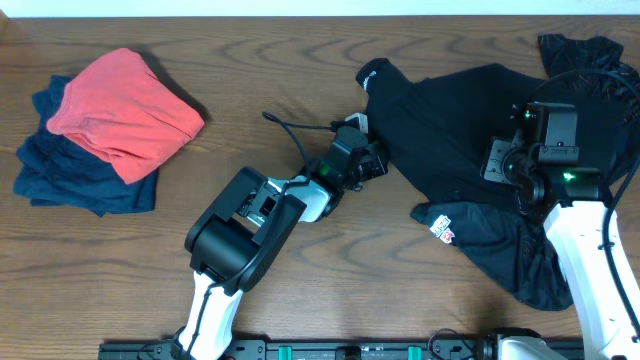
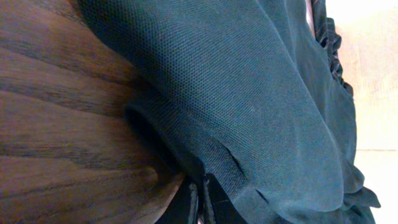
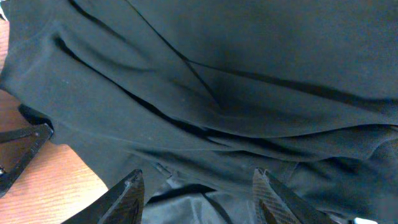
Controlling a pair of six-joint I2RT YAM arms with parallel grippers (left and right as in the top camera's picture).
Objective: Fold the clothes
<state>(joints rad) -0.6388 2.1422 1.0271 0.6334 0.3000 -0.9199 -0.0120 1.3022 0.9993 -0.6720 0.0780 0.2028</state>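
Left gripper [image 2: 200, 200] is pinched shut on an edge of the black shirt [image 1: 470, 120], mid-tabletop [image 1: 250, 60]. Right gripper [image 3: 199, 186] sits over the same shirt, jaws partly apart, clamping nothing. The shirt lies crumpled toward the tabletop's right edge.

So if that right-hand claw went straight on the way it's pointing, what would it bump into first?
The black shirt. The right gripper has its jaws open with the fabric spread right ahead of them; it looks some way off, though depth is hard to judge.
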